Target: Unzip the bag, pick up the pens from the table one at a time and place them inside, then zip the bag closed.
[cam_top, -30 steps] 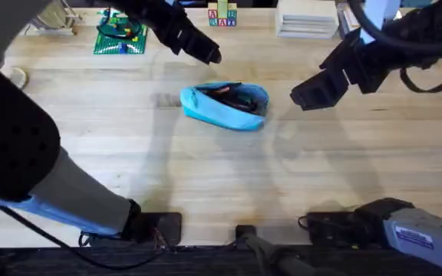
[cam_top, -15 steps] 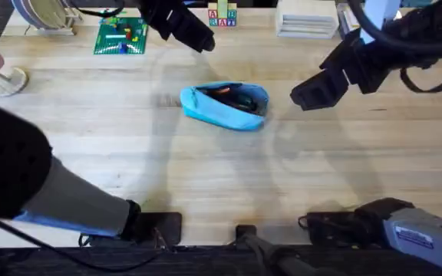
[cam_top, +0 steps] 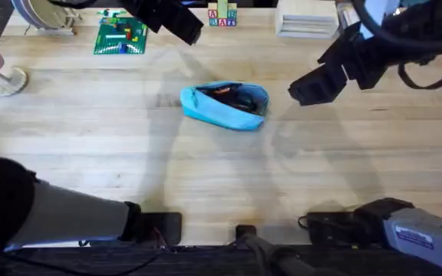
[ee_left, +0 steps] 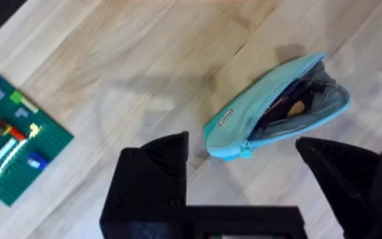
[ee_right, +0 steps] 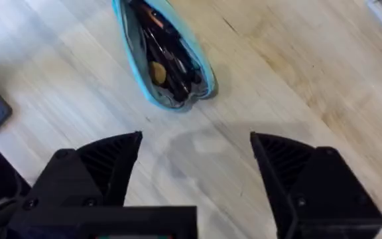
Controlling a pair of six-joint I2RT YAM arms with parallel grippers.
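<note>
bare table (cam_top: 206, 176) around unzipped bag (cam_top: 225, 105), both grippers' jaws apart, clear of it

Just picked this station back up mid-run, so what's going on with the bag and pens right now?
The light-blue bag lies unzipped mid-table, with the pens inside it, orange and dark shapes showing through the opening. Neither arm is touching anything: the left gripper is up near the far edge beside the green brick plate, and the right gripper hovers open to the bag's right. Both grippers are open and empty. The bag is not yet zipped closed.
</note>
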